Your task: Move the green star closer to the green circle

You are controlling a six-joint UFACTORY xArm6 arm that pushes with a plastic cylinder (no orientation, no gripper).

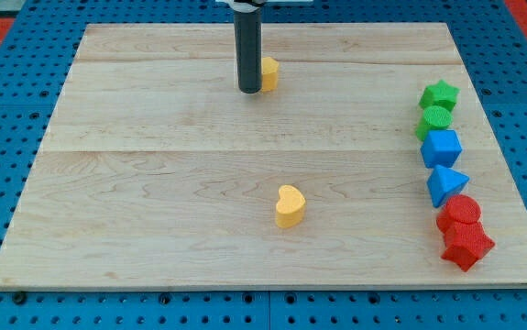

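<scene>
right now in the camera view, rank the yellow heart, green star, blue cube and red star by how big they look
1. red star
2. blue cube
3. yellow heart and green star: too alike to rank.
The red star sits nearest the view's bottom, so nearness may inflate it.

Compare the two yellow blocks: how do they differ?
The yellow heart stands alone low on the board; the other yellow block sits near the view's top, beside my tip. The heart shows fully; the other is partly hidden by the rod, its shape unclear. Both are yellow.
</scene>
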